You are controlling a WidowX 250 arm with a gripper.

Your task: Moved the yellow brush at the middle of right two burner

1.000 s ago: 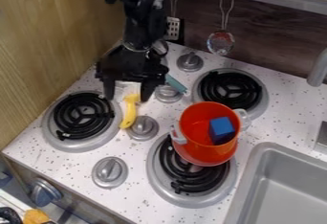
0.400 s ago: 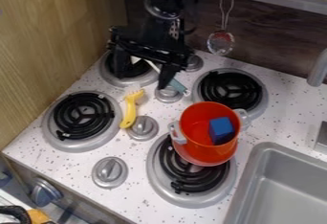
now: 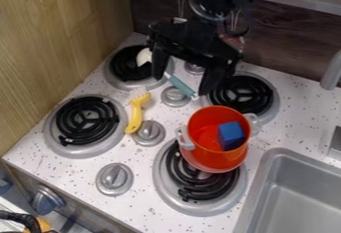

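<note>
Your yellow brush (image 3: 136, 115) had a slim, slightly bowed handle and a wider head with pale bristles, pointing toward the worktop's (image 3: 143, 204) back edge. It lay left of centre, just beside a grey knob (image 3: 150, 133). Your gripper (image 3: 183, 84) hung spread and released near that back edge.
</note>
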